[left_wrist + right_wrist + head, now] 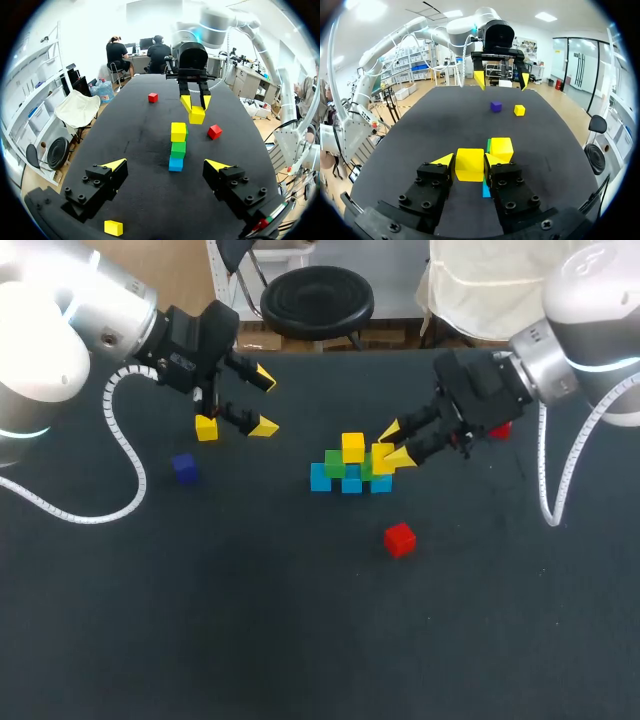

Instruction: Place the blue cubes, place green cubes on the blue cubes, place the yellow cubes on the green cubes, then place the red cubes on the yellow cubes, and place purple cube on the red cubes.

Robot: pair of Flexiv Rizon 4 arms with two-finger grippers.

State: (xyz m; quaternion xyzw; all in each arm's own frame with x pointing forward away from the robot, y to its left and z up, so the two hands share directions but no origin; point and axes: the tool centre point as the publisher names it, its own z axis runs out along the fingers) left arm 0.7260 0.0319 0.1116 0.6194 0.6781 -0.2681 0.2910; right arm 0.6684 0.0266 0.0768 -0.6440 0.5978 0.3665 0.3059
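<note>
While my R jaws clamp a yellow cube beside the stack, L jaws hang wide over dark worktop; red cube loose nearby.

Broad, matte black table, evenly lit
</note>
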